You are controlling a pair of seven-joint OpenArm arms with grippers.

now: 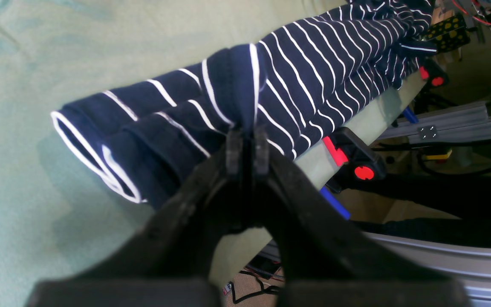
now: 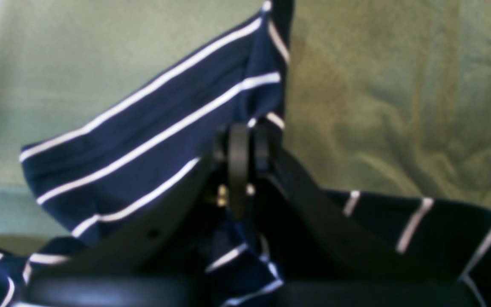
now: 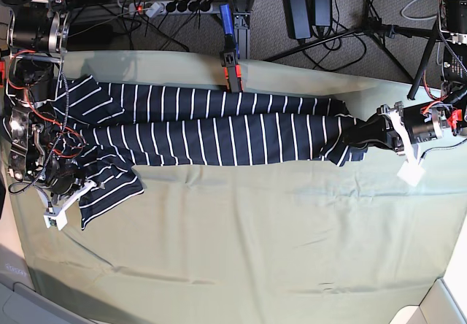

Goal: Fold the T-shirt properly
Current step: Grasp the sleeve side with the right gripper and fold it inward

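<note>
Along the table's far edge the T-shirt (image 3: 219, 123) lies stretched; left gripper (image 1: 247, 147) and right gripper (image 2: 245, 145) each clench fabric. Overstretching risks slippage from either thin pinch.

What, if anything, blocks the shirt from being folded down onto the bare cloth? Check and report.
Nothing visible does. The striped T-shirt lies stretched along the far side of the pale green cloth, pinched at its ends by the left claw and right claw. The near cloth is bare.
</note>
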